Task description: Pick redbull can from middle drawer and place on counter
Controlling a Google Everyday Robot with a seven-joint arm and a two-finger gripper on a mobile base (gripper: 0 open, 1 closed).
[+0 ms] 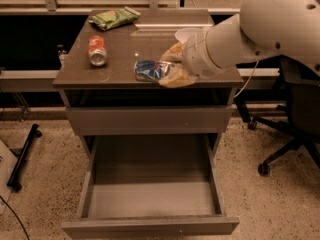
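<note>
The redbull can, silver and blue, lies sideways in my gripper, which is shut on it. The gripper holds the can over the front part of the glossy brown counter, just above the front edge; I cannot tell whether the can touches the surface. The white arm reaches in from the right. The middle drawer is pulled fully open below, and its grey inside shows nothing in it.
A red soda can lies on the counter's left. A green chip bag sits at the back left. A white bowl is partly hidden behind my arm. An office chair stands at the right.
</note>
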